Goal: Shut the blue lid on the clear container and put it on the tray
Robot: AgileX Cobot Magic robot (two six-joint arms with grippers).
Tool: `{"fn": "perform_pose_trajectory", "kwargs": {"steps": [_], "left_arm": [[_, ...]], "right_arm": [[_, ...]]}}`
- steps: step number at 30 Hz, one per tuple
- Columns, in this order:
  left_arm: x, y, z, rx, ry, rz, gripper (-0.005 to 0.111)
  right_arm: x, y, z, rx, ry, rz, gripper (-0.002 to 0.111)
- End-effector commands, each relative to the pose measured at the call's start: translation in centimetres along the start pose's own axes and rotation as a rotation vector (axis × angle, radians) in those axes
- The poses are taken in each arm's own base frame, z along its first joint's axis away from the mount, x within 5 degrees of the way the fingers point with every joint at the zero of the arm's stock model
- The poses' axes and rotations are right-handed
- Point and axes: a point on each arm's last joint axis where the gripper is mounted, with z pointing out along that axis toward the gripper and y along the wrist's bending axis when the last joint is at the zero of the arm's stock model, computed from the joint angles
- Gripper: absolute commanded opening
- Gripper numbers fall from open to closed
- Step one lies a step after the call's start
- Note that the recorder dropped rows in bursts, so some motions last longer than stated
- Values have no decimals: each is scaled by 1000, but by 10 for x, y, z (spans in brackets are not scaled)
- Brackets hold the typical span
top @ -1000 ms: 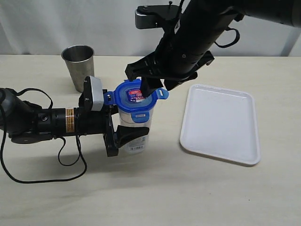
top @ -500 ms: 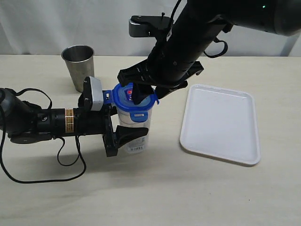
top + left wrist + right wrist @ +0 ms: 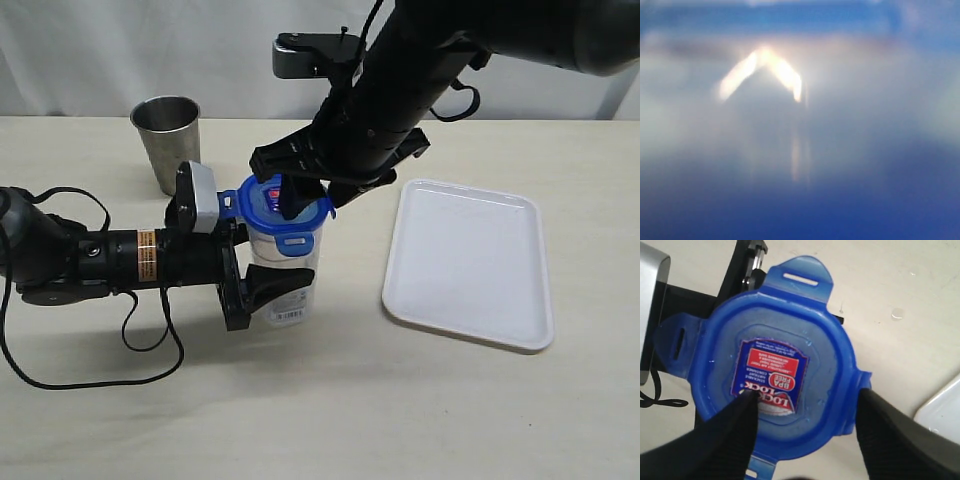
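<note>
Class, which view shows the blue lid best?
The right wrist view: the blue lid fills it, sticker and flaps clear. The exterior view shows it small, partly behind the right arm. The left wrist view is blurred.

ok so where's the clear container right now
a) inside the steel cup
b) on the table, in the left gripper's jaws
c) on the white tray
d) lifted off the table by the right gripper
b: the clear container stands on the table with the left gripper closed around its sides, apart from the tray next to it.
</note>
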Motion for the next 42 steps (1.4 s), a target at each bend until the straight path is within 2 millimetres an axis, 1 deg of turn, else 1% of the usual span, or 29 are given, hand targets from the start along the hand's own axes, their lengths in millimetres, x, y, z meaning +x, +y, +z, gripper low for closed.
{"fn": "perform_pose_trajectory", "kwargs": {"steps": [1, 5, 8, 11, 16, 21, 25, 26, 28, 30, 33, 37, 38, 42], "left_arm": [[-8, 0, -1, 4, -40, 22, 0], [-8, 0, -1, 4, -40, 22, 0], [-8, 0, -1, 4, -40, 22, 0], [-8, 0, -1, 7, -40, 23, 0], [-8, 0, -1, 8, -39, 23, 0], [-8, 0, -1, 10, -39, 24, 0], [-8, 0, -1, 14, -37, 25, 0], [-8, 0, -1, 14, -37, 25, 0], [-8, 0, -1, 14, -37, 25, 0], [-8, 0, -1, 14, -37, 25, 0], [-8, 0, -1, 14, -37, 25, 0], [-8, 0, -1, 14, -37, 25, 0], [-8, 0, -1, 14, -37, 25, 0], [-8, 0, -1, 14, -37, 25, 0]], "right_arm": [[3, 4, 23, -77, 69, 7, 55], [6, 4, 35, -107, 121, 1, 54], [6, 5, 44, -138, 133, -6, 49], [5, 10, 45, -194, 123, -37, 42], [9, 11, 48, -218, 167, -33, 42], [12, 11, 64, -254, 220, -14, 42], [11, 11, 63, -248, 207, -35, 42], [11, 9, 60, -223, 201, -57, 43], [11, 4, 53, -156, 192, -87, 47], [10, 2, 43, -112, 175, -98, 57], [9, 5, 26, -109, 137, -121, 66], [7, 8, 0, -92, 58, -190, 66], [7, 7, -7, -64, 34, -210, 66], [5, 2, -46, 68, -88, -261, 66]]}}
